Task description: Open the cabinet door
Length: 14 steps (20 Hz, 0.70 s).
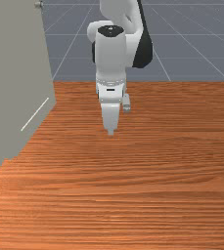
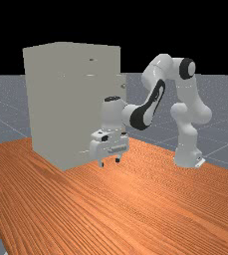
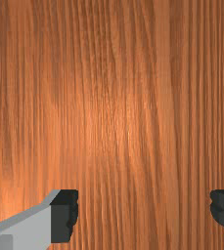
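Holding the gripper above the wooden table, pointed down, with its fingers spread wide – showing wood grain between them in the wrist view. Looking across to the tall grey cabinet, standing on the table at the front view's left, apart from the gripper, and partly behind it in the far view – with a small knob near the front view's top edge.
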Each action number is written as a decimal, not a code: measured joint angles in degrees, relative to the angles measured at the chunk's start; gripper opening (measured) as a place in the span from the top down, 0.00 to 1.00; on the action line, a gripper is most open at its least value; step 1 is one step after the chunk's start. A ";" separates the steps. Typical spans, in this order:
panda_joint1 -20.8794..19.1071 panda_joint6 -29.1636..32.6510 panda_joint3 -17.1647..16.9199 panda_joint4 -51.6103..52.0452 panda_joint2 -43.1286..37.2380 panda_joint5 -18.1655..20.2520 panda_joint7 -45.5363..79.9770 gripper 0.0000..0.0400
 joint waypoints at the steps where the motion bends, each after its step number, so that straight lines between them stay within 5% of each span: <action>1: 0.21 -0.70 -0.59 -0.29 -0.05 -0.97 0.45 0.38; 3: 0.08 -1.78 -1.66 -1.01 -0.25 -1.45 2.53 0.14; 5: -0.08 -2.19 -2.07 -1.23 -0.38 -1.59 3.27 0.05; 6: 0.94 -7.79 -3.27 -5.91 -5.86 -0.89 15.90 0.42; 8: 2.04 -15.36 -4.94 -8.01 -14.57 2.33 40.18 0.78; 11: 1.99 -18.17 -6.63 -9.62 -18.36 7.59 70.06 0.95; 14: 1.56 -18.91 -7.03 -10.59 -19.42 9.50 77.85 0.99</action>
